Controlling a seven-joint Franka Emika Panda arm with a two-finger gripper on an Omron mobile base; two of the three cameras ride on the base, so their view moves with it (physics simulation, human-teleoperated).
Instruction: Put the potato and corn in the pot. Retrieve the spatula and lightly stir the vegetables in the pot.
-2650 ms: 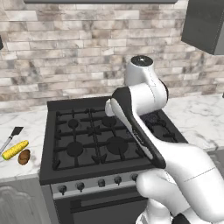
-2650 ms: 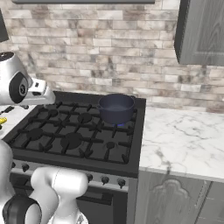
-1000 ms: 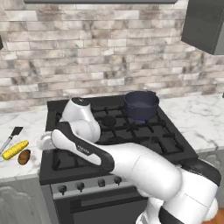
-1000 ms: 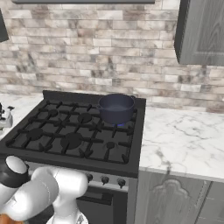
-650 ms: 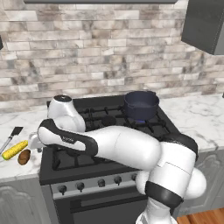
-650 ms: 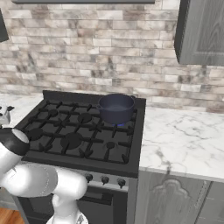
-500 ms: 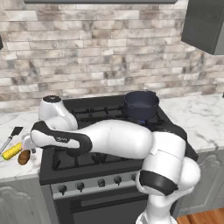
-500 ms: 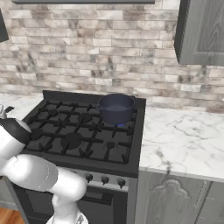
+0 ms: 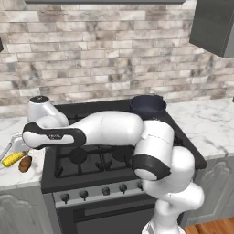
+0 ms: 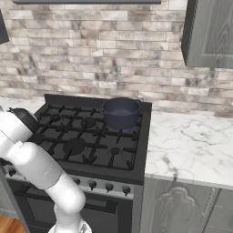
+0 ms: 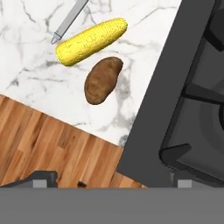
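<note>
Hand view: small brown oval potato (image 11: pixel 103 80) lay just beside the bright yellow corn cob (image 11: pixel 91 41) on white marble counter (image 11: pixel 35 78).
Base views: round dark blue-grey pot (image 10: pixel 121 112) sat on the black stove (image 10: pixel 86 136).
Gripper: open or closed, cannot tell.

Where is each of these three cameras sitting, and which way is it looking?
Left base view: behind the arm on its left, looking down at the stove; the white arm reaches left toward the corn and potato.
Right base view: behind on the right, facing the stove and pot; the arm stands at left.
Hand view: on the hand, looking down at corn, potato and spatula.
Both base views share stove and pot.
</note>
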